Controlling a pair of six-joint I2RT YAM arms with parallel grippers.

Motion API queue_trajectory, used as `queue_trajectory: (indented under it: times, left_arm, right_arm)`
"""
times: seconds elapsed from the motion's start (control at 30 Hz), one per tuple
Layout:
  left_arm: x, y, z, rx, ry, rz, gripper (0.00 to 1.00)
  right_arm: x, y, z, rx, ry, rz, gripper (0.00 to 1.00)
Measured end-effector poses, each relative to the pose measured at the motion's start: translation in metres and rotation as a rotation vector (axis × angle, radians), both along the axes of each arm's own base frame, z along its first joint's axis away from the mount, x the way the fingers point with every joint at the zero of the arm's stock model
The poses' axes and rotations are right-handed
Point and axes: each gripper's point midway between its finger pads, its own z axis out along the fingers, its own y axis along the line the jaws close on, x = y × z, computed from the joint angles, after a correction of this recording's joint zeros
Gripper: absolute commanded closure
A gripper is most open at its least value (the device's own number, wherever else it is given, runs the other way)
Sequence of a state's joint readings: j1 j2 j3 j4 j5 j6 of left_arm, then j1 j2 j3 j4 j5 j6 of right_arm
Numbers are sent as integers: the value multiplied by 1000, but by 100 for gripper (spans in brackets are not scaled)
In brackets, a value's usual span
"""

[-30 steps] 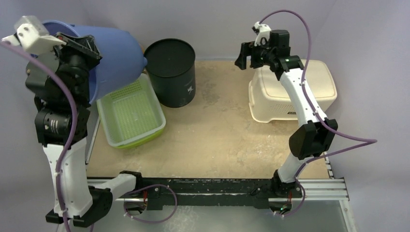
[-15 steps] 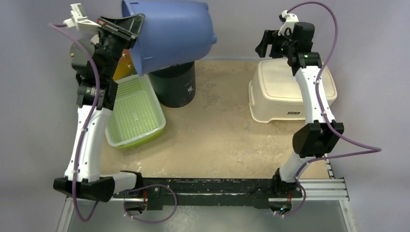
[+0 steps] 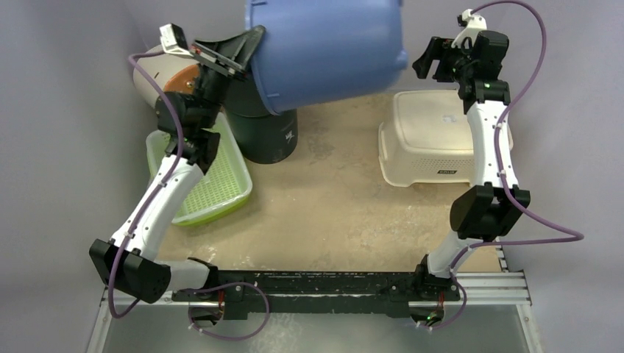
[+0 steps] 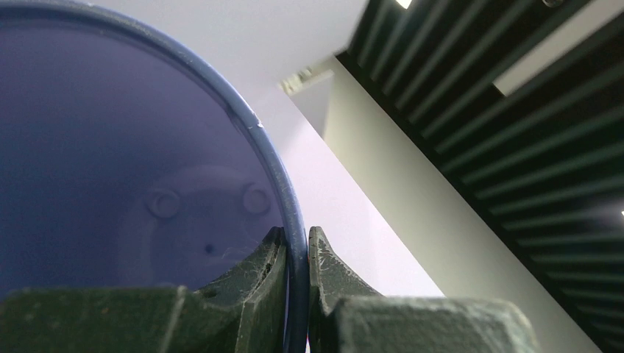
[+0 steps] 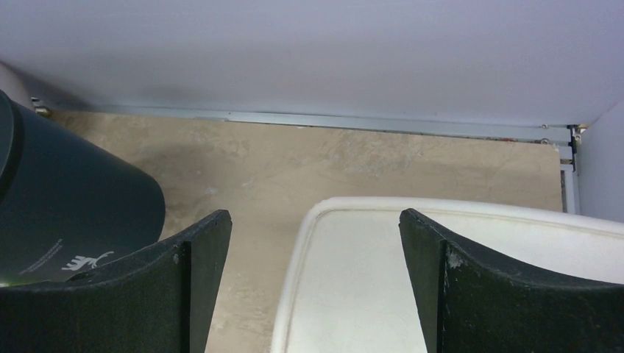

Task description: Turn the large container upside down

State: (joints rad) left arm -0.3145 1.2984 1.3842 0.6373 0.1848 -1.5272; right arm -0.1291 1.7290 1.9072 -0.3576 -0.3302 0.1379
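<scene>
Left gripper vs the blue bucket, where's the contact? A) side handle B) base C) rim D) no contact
C: in the left wrist view, the left gripper is clamped on the rim of the blue bucket, one finger inside and one outside.

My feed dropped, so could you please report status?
Left hand shut on blue bucket rim; bucket aloft, tilted. Right hand open, empty. Black bin beneath bucket.
</scene>
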Motion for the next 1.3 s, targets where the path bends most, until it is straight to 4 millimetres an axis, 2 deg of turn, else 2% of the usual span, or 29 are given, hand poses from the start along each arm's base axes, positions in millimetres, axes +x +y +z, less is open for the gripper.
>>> queue_trajectory:
  times: [0.07, 0.13, 0.27, 0.33, 0.5, 0.63, 0.7, 0.83, 0.9, 1.07, 1.13, 1.2, 1.3]
  left_arm:
    - [-11, -19, -4, -11, -8, -67, 100]
    - [-17, -35, -17, -17, 9, -124, 100]
    - [-10, -58, -59, 17, 98, -164, 100]
    - [-2, -65, -83, 38, 146, -156, 100]
    - [22, -77, -159, 56, 291, -113, 100]
    - [25, -105, -220, 69, 396, -138, 100]
    - [23, -115, -238, 50, 427, -155, 100]
    - [11, -115, -244, -56, 420, -161, 100]
    - [5, -113, -256, -82, 436, -155, 100]
    - [-5, -91, -317, -115, 579, -87, 100]
    - [-13, -84, -346, -92, 660, -71, 100]
    - [-24, -81, -367, -79, 718, -80, 100]
    - [-36, -73, -359, -125, 709, -102, 100]
  right_arm:
    - [0, 1, 1, 2, -3, 4, 13]
    - [2, 1, 1, 5, -5, 8, 13]
    - [8, -4, 2, 10, -9, 14, 13]
    - [11, -8, 0, 13, -6, 9, 13]
    - [15, -21, -4, 31, 1, -2, 14]
    - [21, -32, 5, 44, -20, -9, 14]
    - [24, -36, 8, 45, -30, -15, 14]
    - [27, -38, 5, 53, -26, -14, 14]
    - [28, -36, 3, 59, -22, -3, 14]
    - [29, -34, -2, 68, -14, 8, 15]
    - [28, -33, -2, 72, -14, 16, 15]
    - [29, -31, -3, 76, -15, 23, 15]
    - [32, -31, -7, 80, -11, 30, 15]
